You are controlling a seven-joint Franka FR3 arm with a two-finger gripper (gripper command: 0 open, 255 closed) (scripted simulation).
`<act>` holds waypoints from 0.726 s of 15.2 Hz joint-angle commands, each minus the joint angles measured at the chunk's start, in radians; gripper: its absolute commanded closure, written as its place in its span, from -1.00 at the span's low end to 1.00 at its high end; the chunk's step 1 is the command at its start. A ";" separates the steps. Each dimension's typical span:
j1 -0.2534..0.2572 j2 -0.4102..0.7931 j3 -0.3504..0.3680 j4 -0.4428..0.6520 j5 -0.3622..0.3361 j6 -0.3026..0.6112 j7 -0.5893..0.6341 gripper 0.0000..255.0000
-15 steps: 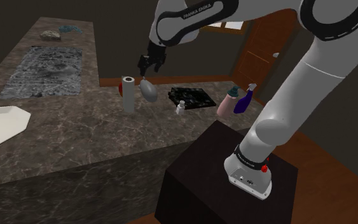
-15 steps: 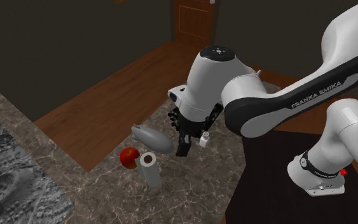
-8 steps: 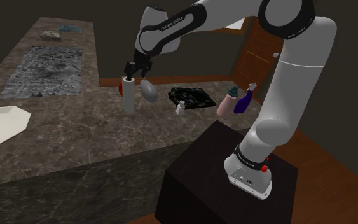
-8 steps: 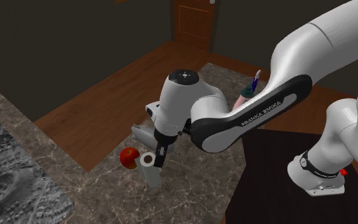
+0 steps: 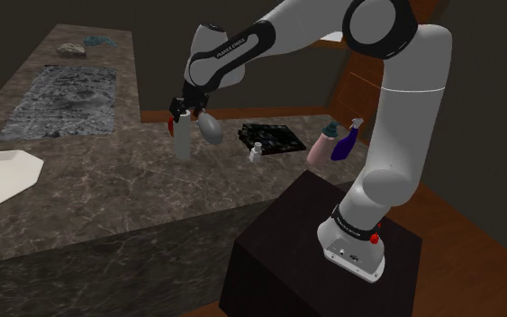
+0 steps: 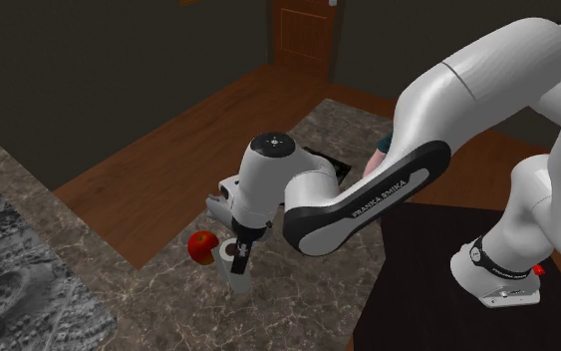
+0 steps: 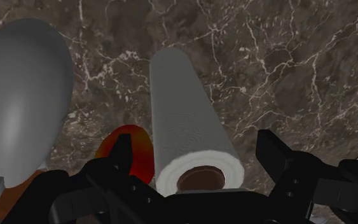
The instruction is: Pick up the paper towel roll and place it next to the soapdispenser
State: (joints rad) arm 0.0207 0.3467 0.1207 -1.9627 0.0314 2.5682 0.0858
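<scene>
- The gripper (image 7: 195, 149) hangs right over the top end of the paper towel roll (image 7: 187, 121). Its black fingers (image 7: 274, 156) are spread wide, one on each side of the roll's end, with a gap on both sides and nothing clasped.
- The roll stands upright on the dark marbled counter (image 5: 107, 198), near its far edge.
- In the second exterior view the hand covers part of the roll's top.
- A red apple (image 7: 133, 153) sits just beside the roll, half hidden behind it in the shoulder view.
- A grey oval object (image 7: 21, 89) lies near the roll, and what it is cannot be made out.
- The pink soap dispenser (image 5: 321, 144) stands well apart, towards the shoulder view's right, just beside a blue spray bottle (image 5: 346, 141). In the second exterior view the arm hides most of the dispenser.
</scene>
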 commanded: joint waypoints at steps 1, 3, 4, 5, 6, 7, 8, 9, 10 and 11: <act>0.004 0.021 -0.001 0.005 -0.004 0.016 0.004 -1.00; 0.004 0.021 -0.001 0.005 -0.004 0.016 0.004 -1.00; 0.004 0.021 -0.001 0.005 -0.004 0.016 0.004 -1.00; 0.004 0.021 -0.001 0.005 -0.004 0.016 0.004 -1.00; 0.004 0.021 -0.001 0.005 -0.004 0.016 0.004 -1.00; 0.004 0.021 -0.001 0.005 -0.004 0.016 0.004 -1.00; 0.004 0.021 -0.001 0.005 -0.004 0.016 0.004 -1.00; 0.004 0.021 -0.001 0.005 -0.004 0.016 0.004 1.00; 0.004 0.021 -0.001 0.005 -0.004 0.016 0.004 1.00; 0.004 0.021 -0.001 0.005 -0.004 0.016 0.004 1.00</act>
State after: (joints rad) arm 0.0240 0.3666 0.1189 -1.9568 0.0275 2.5838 0.0900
